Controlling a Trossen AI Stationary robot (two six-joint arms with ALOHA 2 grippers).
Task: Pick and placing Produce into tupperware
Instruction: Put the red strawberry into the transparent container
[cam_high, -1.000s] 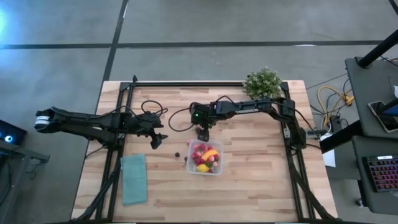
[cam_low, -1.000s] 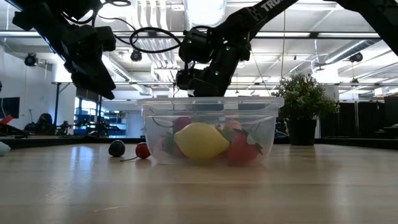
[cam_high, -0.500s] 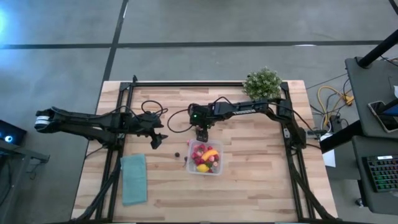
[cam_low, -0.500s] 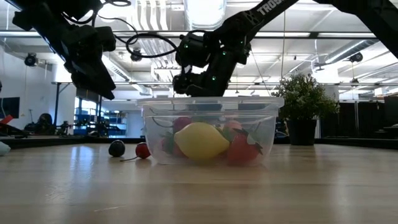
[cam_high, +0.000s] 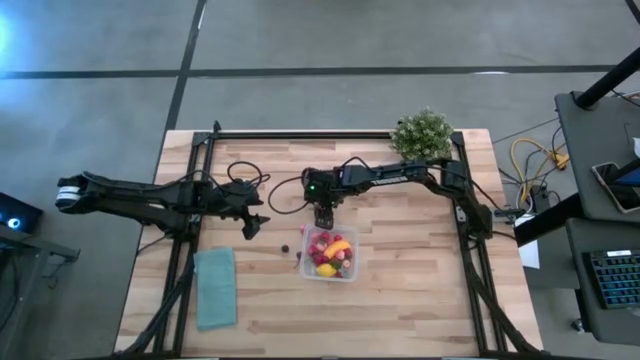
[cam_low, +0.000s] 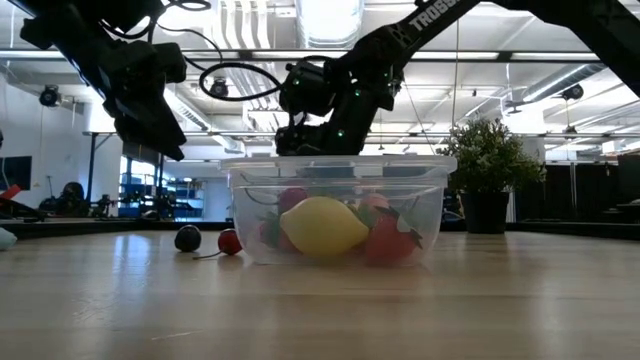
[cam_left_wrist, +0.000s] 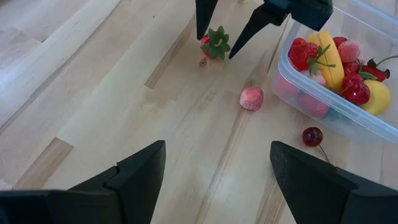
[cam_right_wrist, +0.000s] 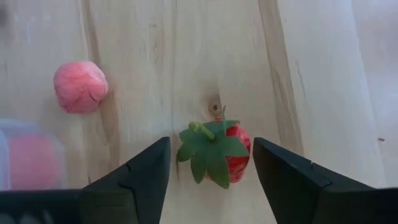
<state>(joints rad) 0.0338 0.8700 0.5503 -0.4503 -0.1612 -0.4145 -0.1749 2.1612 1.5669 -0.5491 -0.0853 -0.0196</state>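
A: Right, from the high view first: the right gripper (cam_high: 322, 214) has barely moved over the last second and hangs just beyond the far edge of the tub (cam_high: 331, 254), which sits mid-table, already well stocked.

B: And the left gripper (cam_high: 251, 227)?

A: Parked left of the tub, unchanged, not working. A teal cloth (cam_high: 215, 287) lies nearer on the left, a plant (cam_high: 422, 131) at the far right corner.

B: Low view now.

A: Tub (cam_low: 338, 208) front and centre, lemon (cam_low: 322, 227) pressed to its near wall with red fruit around it. A dark berry (cam_low: 187, 238) and a cherry (cam_low: 230, 241) lie loose on the wood to its left. The right gripper's arm has shifted left behind the tub since a second ago; nothing else moved.

B: Left wrist?

A: Its own fingers (cam_left_wrist: 134, 177) stand wide, holding nothing. Beyond them, the right gripper (cam_left_wrist: 218, 45) straddles a strawberry (cam_left_wrist: 214, 44), dark tips either side. A pink berry (cam_left_wrist: 252, 98) and a cherry (cam_left_wrist: 312, 136) lie between, just outside the tub (cam_left_wrist: 311, 109).

B: And the right wrist?

A: Strawberry (cam_right_wrist: 215, 152), leafy cap up, between the fingers (cam_right_wrist: 134, 183), which are part-closed with gaps on both sides, so not gripped yet. Pink berry (cam_right_wrist: 79, 86) is off to one side.

B: So what does that mean?

A: I'd say it has lined up and is closing for the pick; the strawberry, then several strays, remain.
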